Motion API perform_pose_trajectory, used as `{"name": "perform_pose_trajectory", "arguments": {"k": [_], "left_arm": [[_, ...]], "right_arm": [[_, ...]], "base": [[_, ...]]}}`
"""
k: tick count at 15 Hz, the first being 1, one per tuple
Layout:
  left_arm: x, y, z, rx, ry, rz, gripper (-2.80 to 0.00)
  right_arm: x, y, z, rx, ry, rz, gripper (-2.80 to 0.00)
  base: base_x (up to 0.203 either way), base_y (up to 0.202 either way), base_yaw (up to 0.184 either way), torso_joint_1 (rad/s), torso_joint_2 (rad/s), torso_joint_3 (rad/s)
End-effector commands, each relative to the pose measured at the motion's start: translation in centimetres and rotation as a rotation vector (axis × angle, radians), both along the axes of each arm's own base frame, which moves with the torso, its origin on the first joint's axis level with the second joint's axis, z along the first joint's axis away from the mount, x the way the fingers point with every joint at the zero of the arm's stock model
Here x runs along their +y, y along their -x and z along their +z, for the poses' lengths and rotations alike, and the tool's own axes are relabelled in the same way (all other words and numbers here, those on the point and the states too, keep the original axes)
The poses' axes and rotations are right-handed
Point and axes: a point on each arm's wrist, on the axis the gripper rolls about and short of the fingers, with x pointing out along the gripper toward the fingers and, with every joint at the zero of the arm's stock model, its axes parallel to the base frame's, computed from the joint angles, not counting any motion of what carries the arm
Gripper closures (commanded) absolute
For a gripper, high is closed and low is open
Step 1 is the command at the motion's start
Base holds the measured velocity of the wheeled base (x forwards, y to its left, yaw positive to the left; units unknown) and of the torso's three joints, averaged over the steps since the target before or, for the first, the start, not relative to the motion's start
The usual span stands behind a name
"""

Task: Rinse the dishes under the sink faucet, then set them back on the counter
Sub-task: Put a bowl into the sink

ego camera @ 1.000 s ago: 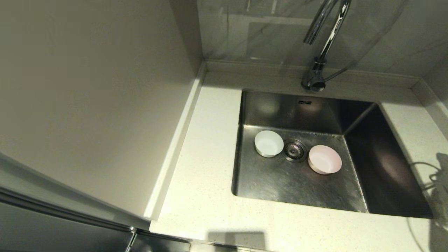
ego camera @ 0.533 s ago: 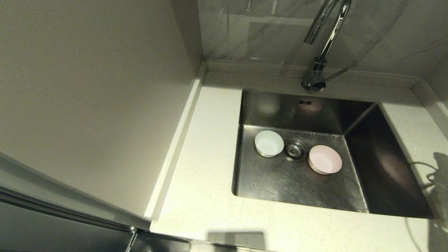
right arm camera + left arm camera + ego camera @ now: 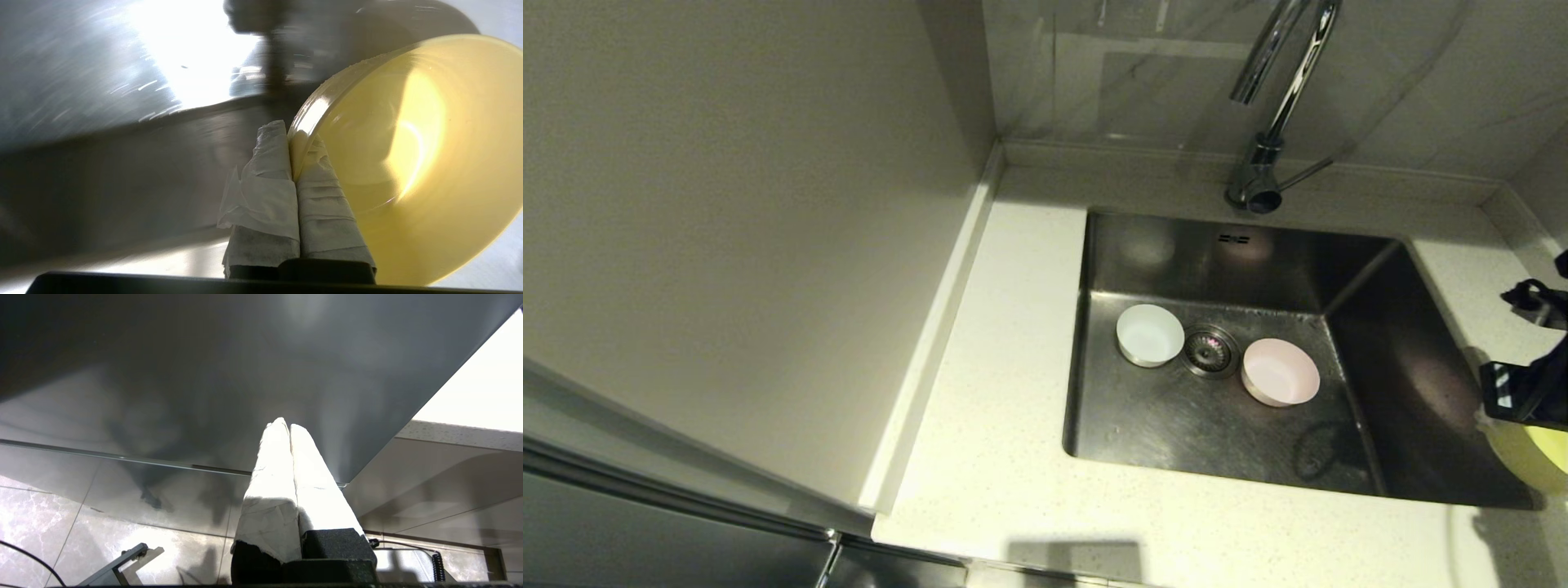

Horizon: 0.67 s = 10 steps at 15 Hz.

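Note:
The white bowl [image 3: 1150,335] and the pale pink bowl [image 3: 1281,372] stand upright on the floor of the sink [image 3: 1176,425], either side of the drain strainer [image 3: 1211,351]. My right gripper [image 3: 1523,404] hangs at the sink's right rim. In its wrist view the right gripper [image 3: 291,132] is shut on the rim of the tilted yellow bowl [image 3: 408,163], which in the head view shows only as the yellow bowl's edge [image 3: 1535,457]. The faucet [image 3: 1270,106] rises behind the sink. My left gripper [image 3: 286,425] is shut on nothing, parked in front of the dark cabinet front.
The counter [image 3: 1005,392] runs left of and in front of the sink, with a narrow strip [image 3: 1462,278] on the right. A tall cabinet side [image 3: 727,245] walls off the left. A tiled backsplash stands behind the faucet.
My right gripper with the yellow bowl has come into the head view from the right edge, where before only its shadow fell. The two bowls in the sink have not moved.

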Motion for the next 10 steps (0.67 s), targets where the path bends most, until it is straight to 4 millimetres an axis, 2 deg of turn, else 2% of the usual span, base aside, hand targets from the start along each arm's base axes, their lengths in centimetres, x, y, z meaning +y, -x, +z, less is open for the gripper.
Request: {"name": "perform_pose_trajectory", "arguments": {"k": [1, 5, 10], "left_arm": [[0.0, 0.0, 0.0, -0.002, 0.001, 0.001, 0.0], [0.0, 0.0, 0.0, -0.002, 0.001, 0.001, 0.0], [0.0, 0.0, 0.0, -0.002, 0.001, 0.001, 0.0]], "right_arm": [[4.3, -0.1, 0.7, -0.021, 0.013, 0.154, 0.0], [11.6, -0.1, 0.1, 0.0, 0.086, 0.381, 0.0], [17.8, -0.6, -0.4, 0.001, 0.122, 0.567, 0.0]], "base": [[0.0, 0.0, 0.0, 0.0, 0.0, 0.0], [0.0, 0.0, 0.0, 0.0, 0.0, 0.0], [0.0, 0.0, 0.0, 0.0, 0.0, 0.0]]}}
